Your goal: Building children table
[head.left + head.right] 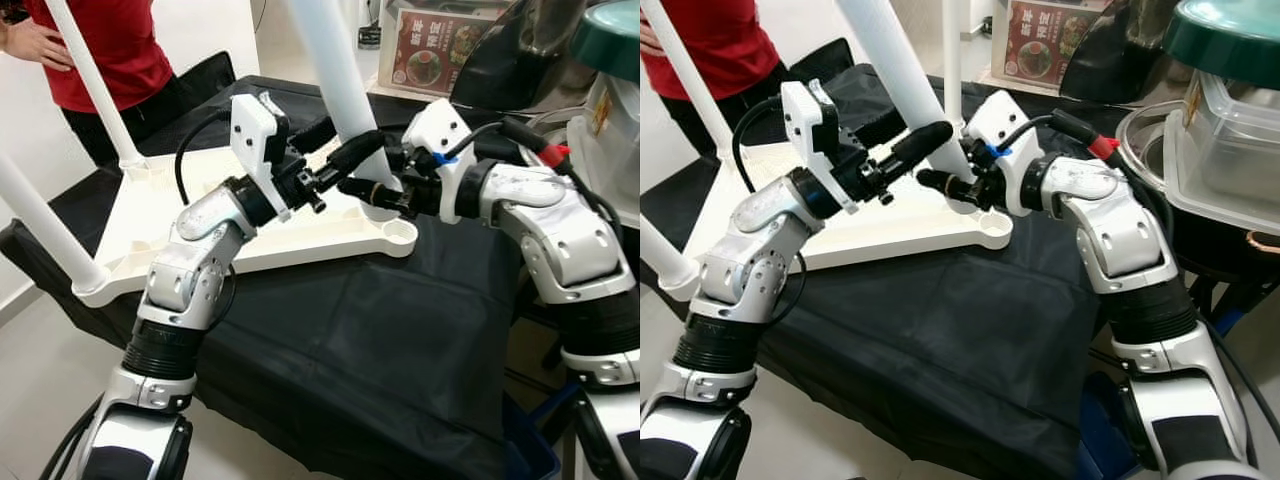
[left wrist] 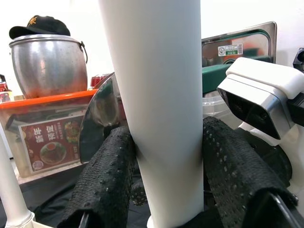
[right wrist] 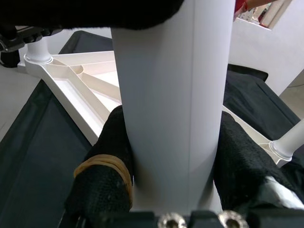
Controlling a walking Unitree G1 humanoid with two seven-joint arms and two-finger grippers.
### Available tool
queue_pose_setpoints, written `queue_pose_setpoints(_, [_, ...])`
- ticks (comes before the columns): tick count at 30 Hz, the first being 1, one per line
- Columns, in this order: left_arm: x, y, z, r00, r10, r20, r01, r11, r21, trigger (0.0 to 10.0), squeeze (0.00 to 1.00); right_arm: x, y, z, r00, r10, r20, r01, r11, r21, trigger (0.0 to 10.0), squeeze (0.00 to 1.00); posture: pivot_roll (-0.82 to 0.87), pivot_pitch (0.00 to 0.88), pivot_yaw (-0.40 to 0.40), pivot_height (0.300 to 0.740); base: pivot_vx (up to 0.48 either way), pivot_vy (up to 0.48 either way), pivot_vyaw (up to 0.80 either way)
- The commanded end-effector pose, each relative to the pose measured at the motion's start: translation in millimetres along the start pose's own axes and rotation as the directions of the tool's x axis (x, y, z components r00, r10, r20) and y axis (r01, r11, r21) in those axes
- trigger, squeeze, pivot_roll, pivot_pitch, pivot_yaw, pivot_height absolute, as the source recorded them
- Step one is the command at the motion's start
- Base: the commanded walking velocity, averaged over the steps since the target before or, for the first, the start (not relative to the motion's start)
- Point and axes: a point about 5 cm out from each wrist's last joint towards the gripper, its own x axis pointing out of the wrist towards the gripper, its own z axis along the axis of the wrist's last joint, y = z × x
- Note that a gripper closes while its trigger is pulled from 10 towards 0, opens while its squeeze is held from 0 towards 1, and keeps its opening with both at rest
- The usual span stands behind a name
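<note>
Gripping the white leg (image 1: 345,95) from both sides: my left gripper (image 1: 350,152) and right gripper (image 1: 372,192) closed on it low down. Leg stood tilted over the tabletop's (image 1: 290,235) corner socket (image 1: 398,231).

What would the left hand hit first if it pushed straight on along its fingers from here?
The white table leg itself: it already stands between the left hand's fingers, touching both. Past the leg, the right hand and its wrist camera look next in line, though the depth there is unclear.
</note>
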Motion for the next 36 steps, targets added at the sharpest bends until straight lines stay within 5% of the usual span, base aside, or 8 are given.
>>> queue_pose_setpoints(1, [3.3,-3.6,2,0.999,-0.038,0.0,0.038,0.999,0.02,10.0,0.0,0.8,-5.3,3,0.999,-0.038,-0.008,0.038,0.999,0.004,0.0,0.0,-0.08,0.042,0.025,0.74,0.0,0.0,0.0])
queue_pose_setpoints(6, [3.3,-2.8,1,0.999,-0.046,-0.016,0.047,0.998,0.042,10.0,0.0,1.4,-6.7,3,0.998,-0.06,-0.01,0.06,0.998,0.011,0.0,0.0,-0.08,0.041,0.028,0.74,0.0,0.0,0.0])
queue_pose_setpoints(7, [2.9,-3.3,1,0.998,-0.055,-0.014,0.056,0.998,0.028,10.0,1.0,1.5,-7.1,3,0.997,-0.072,-0.008,0.072,0.997,0.016,0.0,0.0,-0.08,0.041,0.028,0.74,0.0,0.0,0.0])
queue_pose_setpoints(26, [-27.5,19.3,27,0.999,-0.036,0.03,0.035,0.999,0.028,10.0,1.0,-6.1,-35.9,-16,0.892,-0.45,-0.042,0.451,0.88,0.149,0.0,0.0,-0.08,0.036,0.033,0.74,0.0,0.0,0.0])
queue_pose_setpoints(30, [-65.9,36.9,-27,0.915,0.023,-0.403,0.085,0.965,0.249,10.0,1.0,-25.8,-42.8,-44,0.779,-0.617,-0.114,0.626,0.755,0.195,0.2,0.0,-0.07,0.02,0.023,0.74,0.0,0.0,0.0])
queue_pose_setpoints(31, [-85.0,39.7,-53,0.818,0.033,-0.574,0.176,0.937,0.303,10.0,0.34,-29.8,-39.3,-54,0.758,-0.635,-0.145,0.651,0.73,0.206,9.8,0.0,-0.07,0.021,0.023,0.74,0.0,0.0,0.0])
queue_pose_setpoints(32, [-99.5,37.1,-75,0.718,0.002,-0.696,0.288,0.909,0.301,10.0,0.0,-30.9,-34.5,-61,0.75,-0.643,-0.156,0.661,0.716,0.224,10.0,0.0,-0.07,0.021,0.025,0.74,0.0,0.0,0.0])
queue_pose_setpoints(36, [-105.1,34.0,-100,0.619,-0.011,-0.785,0.383,0.877,0.29,10.0,0.0,-26.0,-23.1,-62,0.766,-0.628,-0.138,0.64,0.724,0.256,10.0,0.0,-0.09,0.03,0.035,0.74,0.0,0.0,0.0])
